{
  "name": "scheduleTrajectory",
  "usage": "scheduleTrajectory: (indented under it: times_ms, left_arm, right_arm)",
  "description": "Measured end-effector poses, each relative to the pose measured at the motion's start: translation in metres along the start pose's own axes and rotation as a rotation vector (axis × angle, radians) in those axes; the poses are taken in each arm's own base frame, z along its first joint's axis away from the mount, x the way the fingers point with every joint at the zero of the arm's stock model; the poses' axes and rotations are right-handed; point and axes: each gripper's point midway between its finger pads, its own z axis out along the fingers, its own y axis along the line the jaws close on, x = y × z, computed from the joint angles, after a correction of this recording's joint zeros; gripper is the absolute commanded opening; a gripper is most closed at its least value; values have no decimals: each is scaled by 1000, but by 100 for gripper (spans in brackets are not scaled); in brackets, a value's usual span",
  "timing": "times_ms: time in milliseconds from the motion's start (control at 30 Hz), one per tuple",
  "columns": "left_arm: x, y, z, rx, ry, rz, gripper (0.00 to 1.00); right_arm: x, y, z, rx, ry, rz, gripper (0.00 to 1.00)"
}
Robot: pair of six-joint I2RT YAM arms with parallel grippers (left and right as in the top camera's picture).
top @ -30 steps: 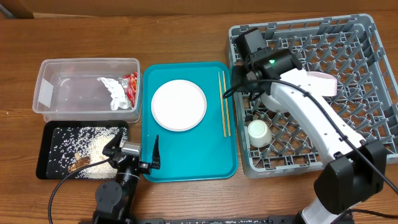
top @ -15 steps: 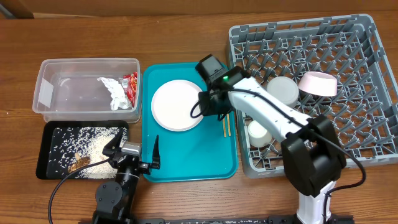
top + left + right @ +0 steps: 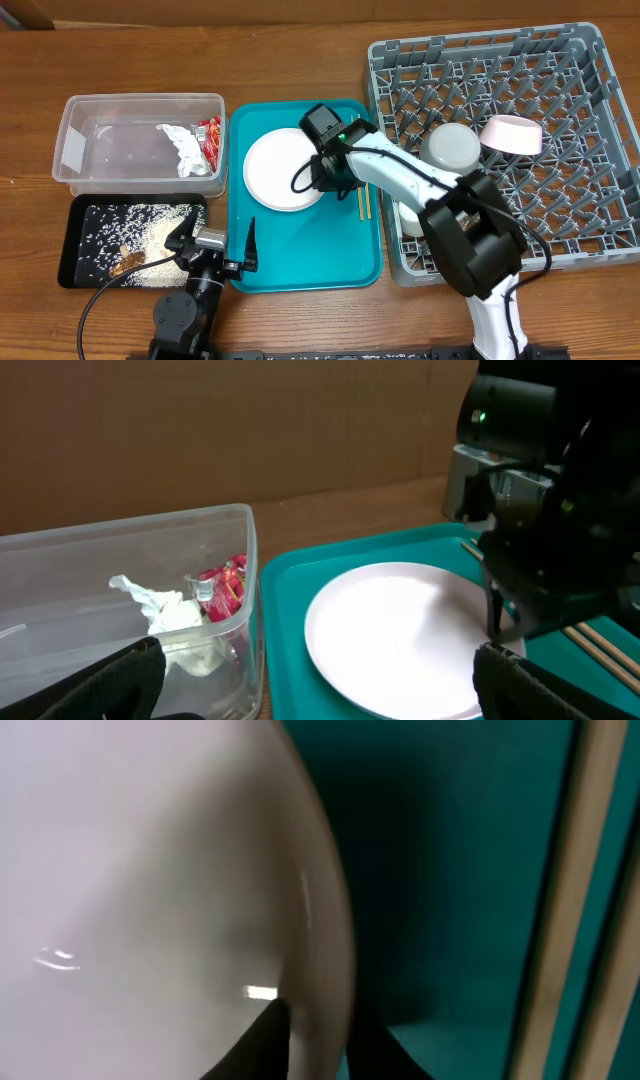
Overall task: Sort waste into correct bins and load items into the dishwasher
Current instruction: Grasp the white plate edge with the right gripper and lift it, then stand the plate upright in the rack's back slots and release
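Observation:
The pale round plate (image 3: pixel 280 170) lies on the teal serving tray (image 3: pixel 300 265). My right gripper (image 3: pixel 325 180) is at the plate's right rim; in the right wrist view its fingers (image 3: pixel 320 1030) pinch the rim of the plate (image 3: pixel 150 870). Two chopsticks (image 3: pixel 362 200) lie just right of it. My left gripper (image 3: pixel 215 250) is open and empty at the tray's near-left corner. The clear tub (image 3: pixel 90 110) holds crumpled wrappers (image 3: pixel 195 145). The black tray (image 3: pixel 75 270) holds rice and scraps (image 3: pixel 150 240). The grey rack (image 3: pixel 600 200) holds a pink bowl (image 3: pixel 512 133), a whitish bowl (image 3: pixel 450 148) and a cup (image 3: pixel 408 215).
The right arm reaches from the table's front edge over the rack's left wall onto the teal tray. The left wrist view shows the plate (image 3: pixel 400 640), the wrappers (image 3: pixel 200 600) in the tub, and the right arm's black wrist (image 3: pixel 540 510).
My right arm has swung left out of the rack, over the chopsticks, and come down on the plate's right rim. The left arm has not moved.

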Motion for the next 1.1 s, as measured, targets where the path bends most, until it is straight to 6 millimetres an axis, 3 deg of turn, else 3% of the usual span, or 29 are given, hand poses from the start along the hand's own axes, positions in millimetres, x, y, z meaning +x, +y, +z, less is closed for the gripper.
scheduleTrajectory:
  times_ms: [100, 233, 400, 533, 600, 667, 700, 733, 833, 900, 1000, 1100]
  left_arm:
    - [0, 0, 0, 0, 0, 0, 100]
    - [0, 0, 0, 0, 0, 0, 100]
    - [0, 0, 0, 0, 0, 0, 100]
    - [0, 0, 0, 0, 1, 0, 100]
    - [0, 0, 0, 0, 0, 0, 100]
    - [0, 0, 0, 0, -1, 0, 100]
    - [0, 0, 0, 0, 0, 0, 100]
    - [0, 0, 0, 0, 0, 0, 100]
    - [0, 0, 0, 0, 0, 0, 100]
    - [0, 0, 0, 0, 0, 0, 100]
    - [0, 0, 0, 0, 0, 0, 100]
    - [0, 0, 0, 0, 0, 0, 100]
  right_arm:
    - [-4, 7, -1, -62, 9, 26, 4]
    - [8, 8, -3, -84, 73, 37, 4]
    - [12, -8, -22, -3, 71, 39, 4]
    - [-13, -25, -79, 70, -94, 45, 4]
    - [-38, -38, -135, 69, -253, 83, 4]
    - [-50, -49, -165, 67, -334, 113, 4]
    - [-61, -68, -203, 67, -431, 163, 4]
    - [-66, -79, -222, 71, -477, 191, 4]
    - [-73, -142, -280, 151, -618, 328, 4]
    - [-71, -185, -298, 255, -662, 412, 4]
    - [-66, -237, -309, 438, -684, 497, 4]
    - [-65, -266, -317, 581, -709, 530, 4]
